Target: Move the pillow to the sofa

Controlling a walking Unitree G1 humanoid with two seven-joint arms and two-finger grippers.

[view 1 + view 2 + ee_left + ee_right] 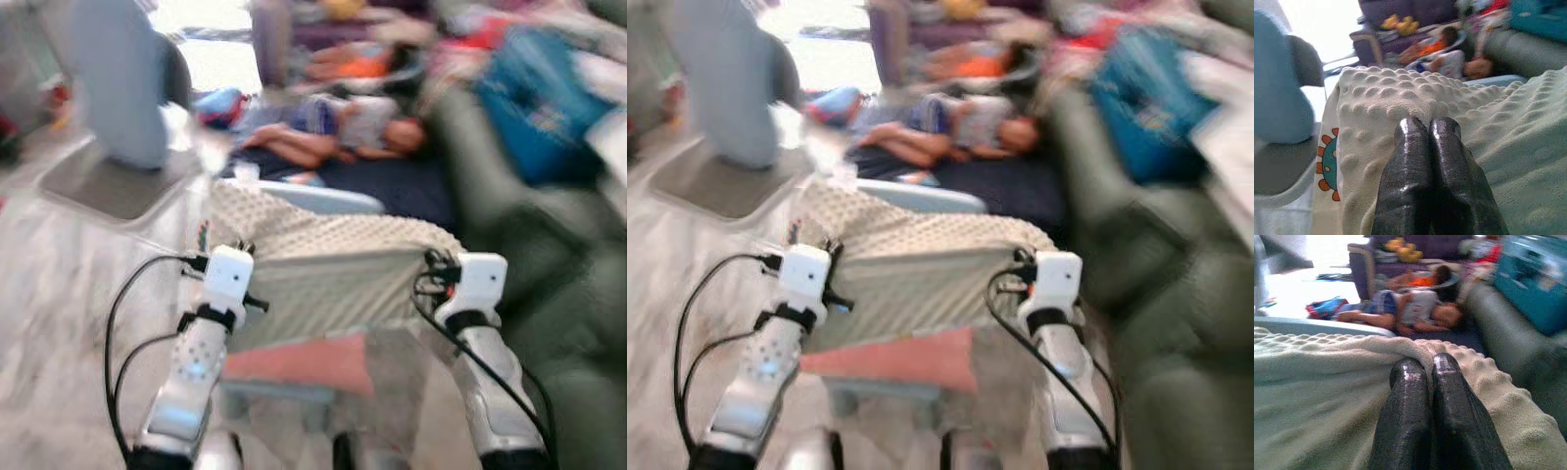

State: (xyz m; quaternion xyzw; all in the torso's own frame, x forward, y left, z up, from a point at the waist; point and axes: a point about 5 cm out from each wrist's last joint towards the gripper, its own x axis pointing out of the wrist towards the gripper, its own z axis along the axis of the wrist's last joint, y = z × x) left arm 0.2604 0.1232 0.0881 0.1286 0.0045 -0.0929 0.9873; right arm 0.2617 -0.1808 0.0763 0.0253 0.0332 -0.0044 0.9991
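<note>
Pillow (323, 269), cream with a bumpy dotted cover, is held up off the floor between the two grippers, spanning the gap from one to the other. The left gripper (1427, 127) is clenched on the pillow's near upper corner, its black fingers pressed together with a fold of the dotted fabric pinched at their tips; a printed sun-like motif (1327, 164) is seen on the fabric just beside this gripper. The right gripper (1422, 364) is likewise clamped on the opposite upper edge, fingers together over a rolled lip of the cover. A pink panel (304, 360) is visible below the pillow, between the two arms. Beyond the pillow, ahead of both grippers, a person (343, 127) is seen lying on a dark mat (402, 191) on the floor. A grey-green sofa (529, 255) stands just outside the right gripper, and a blue bag (539, 98) rests on it farther ahead. Pale marbled floor (59, 274) lies open outside the left gripper, bounded ahead by a blue-grey chair. The head views are blurred.
</note>
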